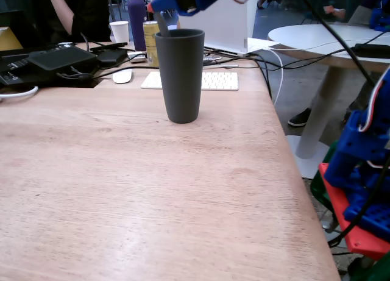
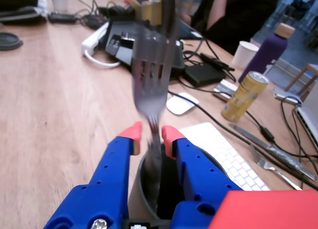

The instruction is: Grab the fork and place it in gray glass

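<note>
The gray glass stands upright on the wooden table, mid-far in the fixed view. My blue gripper with red tips hovers right over its rim. In the wrist view the gripper is slightly open, its red fingertips flanking the neck of the fork with small gaps. The fork is blurred, tines pointing up and away, and its handle reaches down into the glass. In the fixed view a short gray piece of the fork shows at the rim.
Behind the glass are a gold can, a white paper cup, a purple bottle, a white keyboard, a mouse and cables. The table's edge runs down the right, with the blue base of my own arm beyond it.
</note>
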Robot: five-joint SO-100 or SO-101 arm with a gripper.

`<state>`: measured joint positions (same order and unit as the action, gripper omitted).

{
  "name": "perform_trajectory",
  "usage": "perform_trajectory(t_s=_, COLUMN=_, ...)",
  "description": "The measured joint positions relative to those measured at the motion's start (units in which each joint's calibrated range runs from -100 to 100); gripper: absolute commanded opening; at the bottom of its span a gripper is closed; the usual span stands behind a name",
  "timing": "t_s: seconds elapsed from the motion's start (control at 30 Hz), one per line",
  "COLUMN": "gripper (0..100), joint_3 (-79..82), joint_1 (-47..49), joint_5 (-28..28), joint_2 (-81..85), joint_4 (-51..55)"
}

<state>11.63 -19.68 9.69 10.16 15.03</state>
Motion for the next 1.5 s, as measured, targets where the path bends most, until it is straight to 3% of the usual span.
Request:
perform_trajectory(t_s=0.17, gripper=17, joint_3=9.5, joint_1=-0.2, joint_5=0.0, joint_2=7.5, joint_4=0.0)
perform_trajectory(t_s=0.7, gripper=16, joint_3=7.0, joint_1=2.1, joint_5=-0.5, joint_2=7.5, joint_4=0.0)
perform_trajectory(t_s=0.93, gripper=16, joint_3=4.6, joint_1=24.9, joint_5=-6.8, joint_2=17.9, joint_4=0.0)
perform_trajectory(t_s=1.0, gripper=16, joint_3=10.3, joint_1=31.9, joint_5=-7.1, joint_2=21.5, joint_4=0.0)
perform_trajectory(t_s=1.1, gripper=16, joint_3=23.5, joint_1=34.9, joint_5=-7.3, joint_2=31.5, joint_4=-0.1)
perform_trajectory(t_s=1.37, gripper=14, joint_3=48.9, joint_1=35.7, joint_5=-7.3, joint_2=53.2, joint_4=-0.2)
perform_trajectory(t_s=1.47, gripper=0, joint_3=54.7, joint_1=35.5, joint_5=-7.4, joint_2=58.7, joint_4=-0.1)
perform_trajectory(t_s=1.5, gripper=0, joint_3=56.5, joint_1=35.5, joint_5=-7.4, joint_2=60.0, joint_4=-0.1)
